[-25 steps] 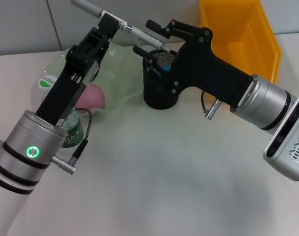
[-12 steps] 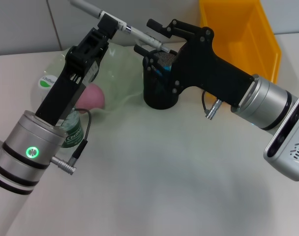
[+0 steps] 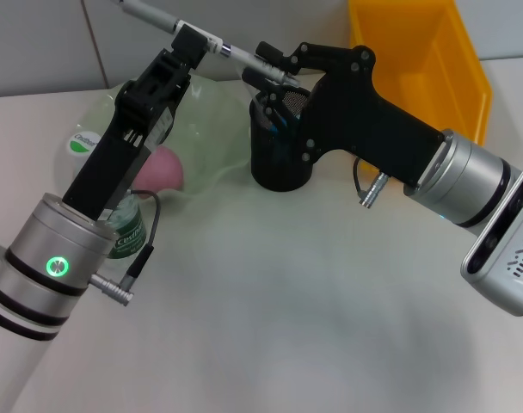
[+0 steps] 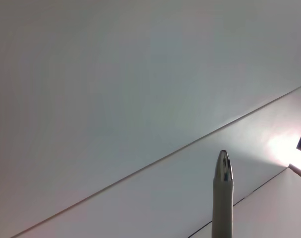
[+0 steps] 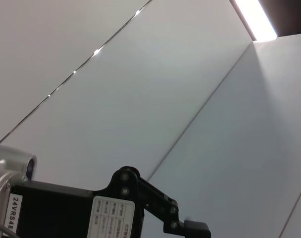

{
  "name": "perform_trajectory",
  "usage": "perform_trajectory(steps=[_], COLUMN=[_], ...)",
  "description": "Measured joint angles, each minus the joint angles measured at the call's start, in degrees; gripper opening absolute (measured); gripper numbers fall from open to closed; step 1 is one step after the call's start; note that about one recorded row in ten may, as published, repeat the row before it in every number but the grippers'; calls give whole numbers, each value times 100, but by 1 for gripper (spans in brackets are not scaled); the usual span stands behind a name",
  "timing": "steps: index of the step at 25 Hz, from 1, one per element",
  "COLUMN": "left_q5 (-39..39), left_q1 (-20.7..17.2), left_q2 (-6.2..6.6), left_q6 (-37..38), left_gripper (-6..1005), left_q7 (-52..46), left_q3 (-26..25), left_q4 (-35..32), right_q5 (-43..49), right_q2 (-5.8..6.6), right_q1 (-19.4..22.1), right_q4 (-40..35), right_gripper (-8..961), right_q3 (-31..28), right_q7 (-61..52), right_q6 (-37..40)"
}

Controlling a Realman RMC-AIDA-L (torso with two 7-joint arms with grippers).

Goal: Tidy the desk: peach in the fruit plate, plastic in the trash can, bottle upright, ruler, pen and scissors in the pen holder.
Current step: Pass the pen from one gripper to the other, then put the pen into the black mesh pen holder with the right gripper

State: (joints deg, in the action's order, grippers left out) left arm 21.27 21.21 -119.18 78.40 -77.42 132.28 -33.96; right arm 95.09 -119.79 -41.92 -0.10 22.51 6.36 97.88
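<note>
Grey, stiff and light, the pen [image 3: 212,41] hangs above the pen holder [image 3: 280,159]; my left gripper [image 3: 191,40] pinches mid-barrel, my right gripper [image 3: 274,70] closes on its button end — slippery, so I'd grip squarely.

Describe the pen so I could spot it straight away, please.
Start at the yellow bin at the back of the desk, then go left to the black mesh pen holder. Above it both grippers, left gripper and right gripper, meet on the pen: a slim silver-grey stick held aslant in the air, the only thing off the desk.
</note>
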Motion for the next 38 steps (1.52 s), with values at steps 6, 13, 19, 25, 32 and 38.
perform_trajectory(steps=[6,13,19,25,32,38], left_q5=[0,-3,-46,-55,-60,-85], left_q1=[30,36,51,15,15,17], left_q2=[0,0,-1,0,0,4], left_q6=[-1,0,41,58,79,307], left_gripper=[186,188,189,191,438,562], left_q7=[-16,0,9,22,63,334], left_q3=[9,9,-7,-33,-35,-7], left_q4=[-6,-7,18,29,41,36], right_q5=[0,5,5,3,-7,-10], right_q2=[0,0,0,0,0,17], right_q1=[0,0,12,25,39,177], right_q4=[10,9,1,0,1,9], right_gripper=[177,159,137,136,136,137], right_q3=[-1,1,1,-13,-78,-620], right_q7=[0,0,0,0,0,-284], right_q6=[10,15,19,18,60,369])
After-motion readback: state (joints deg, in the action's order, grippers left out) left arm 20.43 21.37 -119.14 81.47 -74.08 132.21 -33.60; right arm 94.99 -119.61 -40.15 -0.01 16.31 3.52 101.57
